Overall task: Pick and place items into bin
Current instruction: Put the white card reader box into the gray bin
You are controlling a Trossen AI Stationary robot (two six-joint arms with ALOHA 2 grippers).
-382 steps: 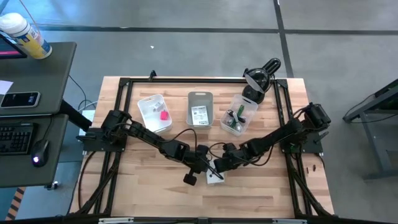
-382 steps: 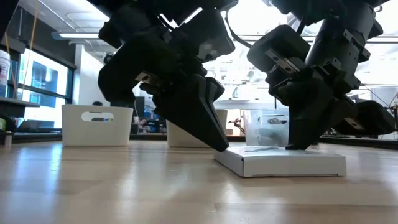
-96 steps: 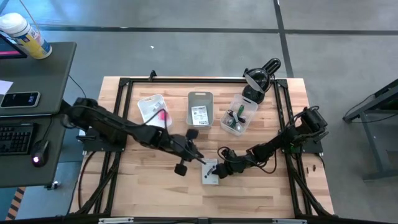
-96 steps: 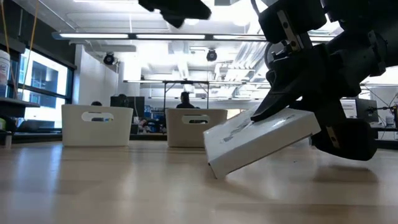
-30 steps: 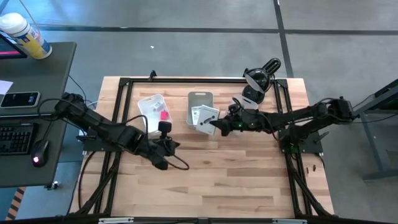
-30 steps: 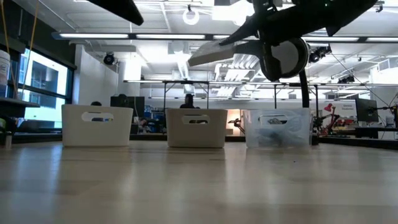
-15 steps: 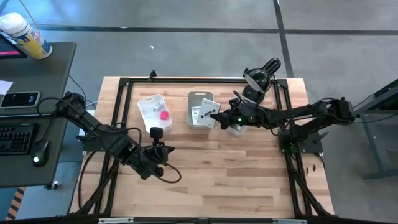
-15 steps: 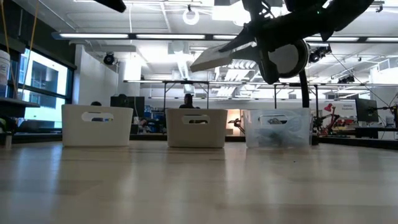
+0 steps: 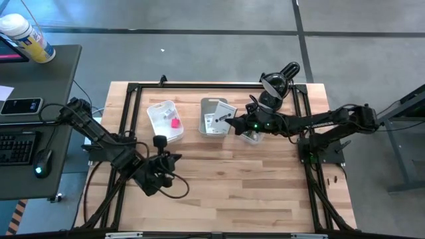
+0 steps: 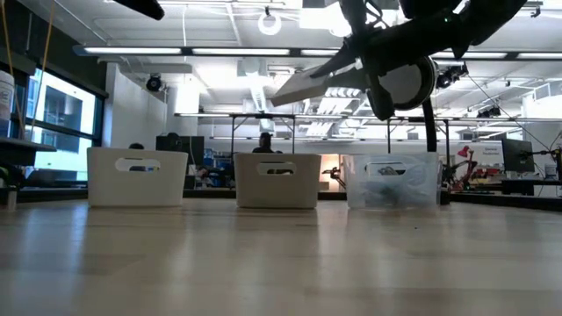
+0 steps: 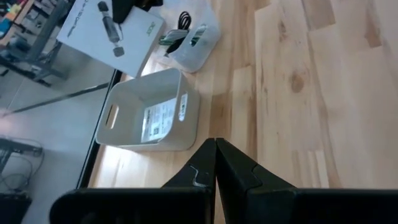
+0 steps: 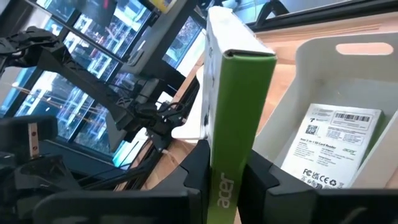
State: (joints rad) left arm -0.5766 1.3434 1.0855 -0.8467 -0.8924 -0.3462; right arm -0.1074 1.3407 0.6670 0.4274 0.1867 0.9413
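While our left hand point(image 9: 161, 161) waits closed, our right hand point(image 9: 232, 123) clamps the white box point(image 9: 220, 120) (green-edged) above the middle bin point(image 9: 212, 103).

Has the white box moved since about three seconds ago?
Yes. The white box has left the wooden table and now hangs in the right gripper over the middle bin.

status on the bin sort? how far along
Done: a pink block lies in the left bin, a small printed box in the middle bin, cables in the clear bin. In hand: the right gripper holds a white box over the middle bin. Left: releasing it. Left gripper is shut, empty.
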